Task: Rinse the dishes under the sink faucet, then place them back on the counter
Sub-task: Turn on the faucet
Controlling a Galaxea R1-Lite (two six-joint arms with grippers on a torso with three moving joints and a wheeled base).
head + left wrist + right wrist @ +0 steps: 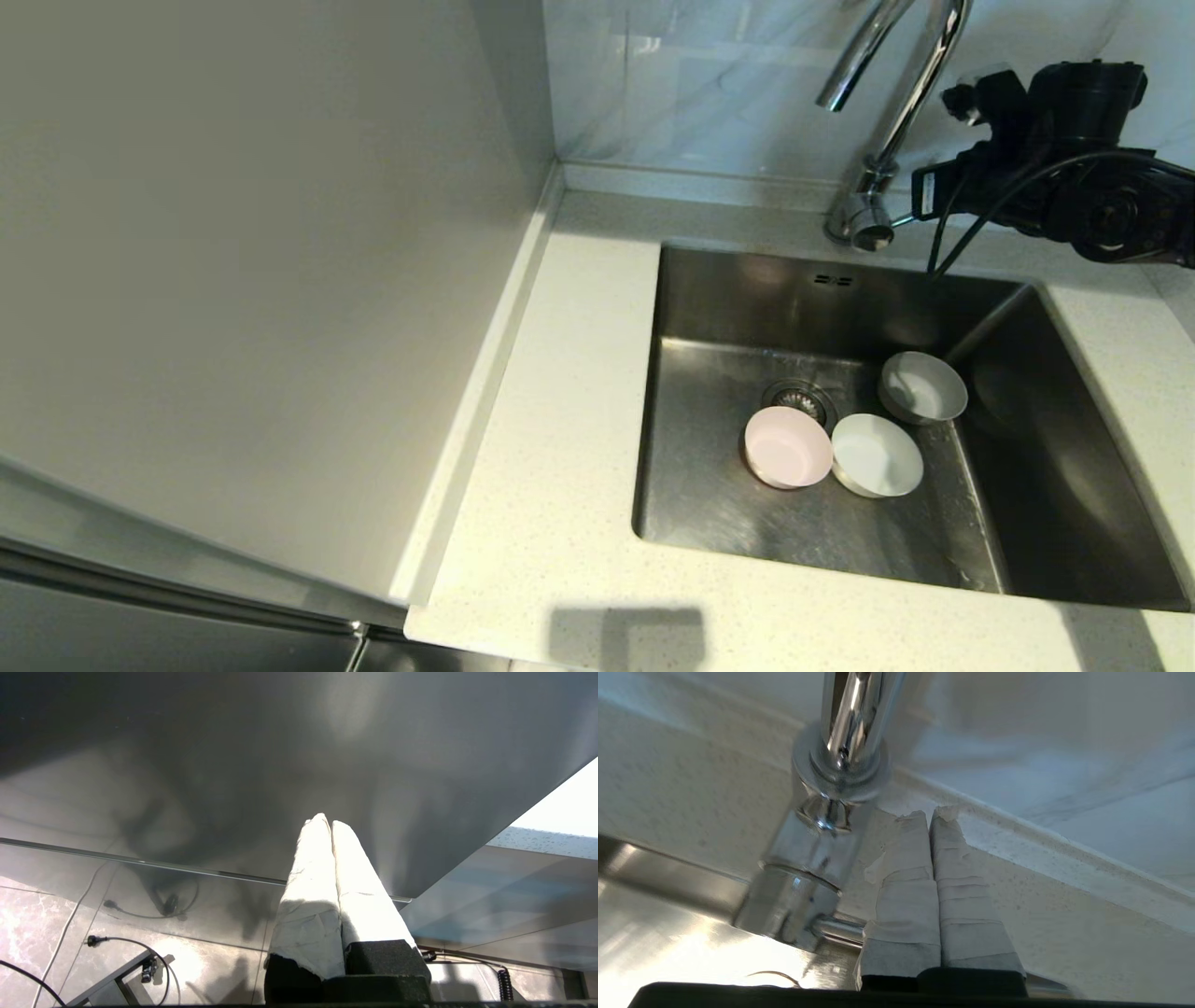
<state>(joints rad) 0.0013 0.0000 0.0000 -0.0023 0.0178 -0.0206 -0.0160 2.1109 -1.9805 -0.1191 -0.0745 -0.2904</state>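
Note:
Three small bowls lie on the floor of the steel sink (728,308): the pale pink one (787,446) by the drain (798,399), the white one (876,455) touching it, and the pale grey one (921,386) behind. The chrome faucet (901,103) rises at the back, and no water shows at its spout. My right gripper (920,201) hangs at the faucet's base (803,896), shut. Its taped fingers (906,882) lie across the thin side lever (838,928), which runs behind them. My left gripper (327,821) is shut and holds nothing, low in front of a dark panel, out of the head view.
The speckled counter (560,420) wraps the sink, with a raised rim at the back and left. A plain beige wall panel (233,233) fills the left. Pale tiles (709,84) stand behind the faucet. Cables lie on the tiled floor (117,942) below the left gripper.

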